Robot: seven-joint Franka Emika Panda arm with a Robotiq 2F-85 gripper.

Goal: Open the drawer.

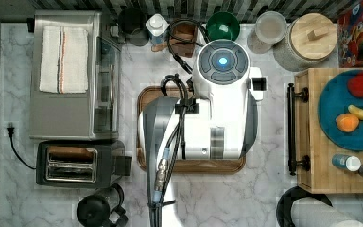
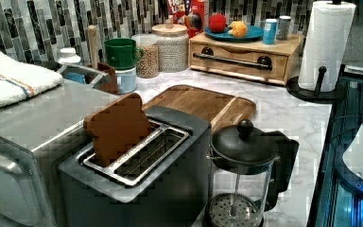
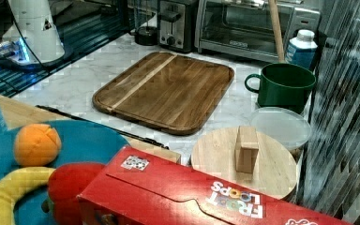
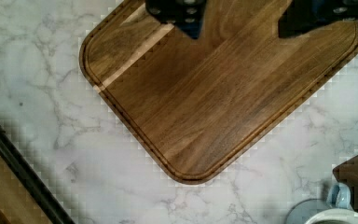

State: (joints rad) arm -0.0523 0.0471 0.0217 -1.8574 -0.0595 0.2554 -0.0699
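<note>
A white marble tabletop runs under a striped tile backsplash, and it is crowded. In the top view the white arm hangs over the dark walnut tray in the middle of things. The wrist view looks straight down on that tray, and there the claw sits above the wood with its two dark fingers spread well apart, nothing between them.

The drawer sits at the top view's right edge, a light butcher-block box, pushed in flush as the left view shows it. Its long black bar handle runs across the front on two round posts, facing the tray, with a strip of bare marble between them. The claw is well apart from that handle.

On top of the drawer box: a blue plate with an orange, a banana and a red fruit, and small bottles beside it. At the top view's left stand a toaster oven with a folded towel on it and a toaster. A French press stands near the toaster, and a paper towel roll stands just beside the drawer.
</note>
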